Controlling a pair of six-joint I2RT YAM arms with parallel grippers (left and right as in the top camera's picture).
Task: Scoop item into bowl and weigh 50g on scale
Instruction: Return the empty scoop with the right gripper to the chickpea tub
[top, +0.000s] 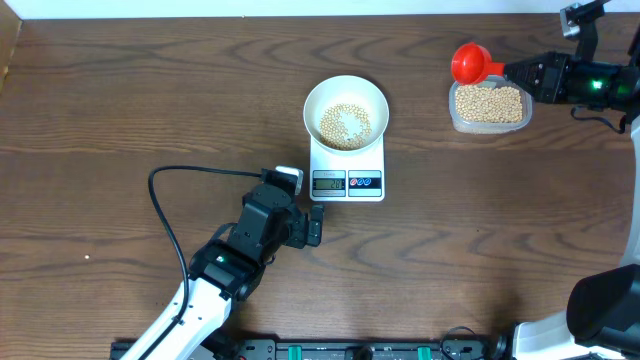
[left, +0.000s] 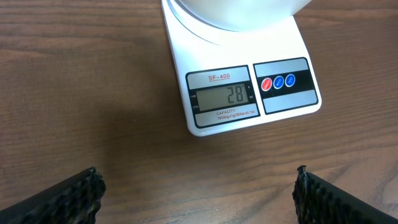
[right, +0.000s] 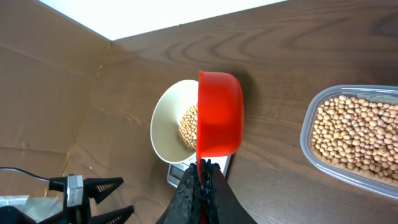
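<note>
The white bowl (top: 345, 108) stands on the white scale (top: 347, 166) with a layer of beige beans (top: 345, 123) in it. In the left wrist view the scale's display (left: 222, 96) reads 28. My right gripper (top: 512, 70) is shut on the handle of a red scoop (top: 467, 63), held above the left end of the clear tub (top: 489, 106) of beans; in the right wrist view the scoop (right: 219, 113) is turned on its side. My left gripper (top: 315, 225) is open and empty, just in front of the scale; its fingers (left: 198, 193) are wide apart.
A black cable (top: 165, 215) loops on the table left of the left arm. The tub of beans (right: 357, 134) sits at the table's far right. A cardboard wall (right: 43, 93) stands beyond the table's left side.
</note>
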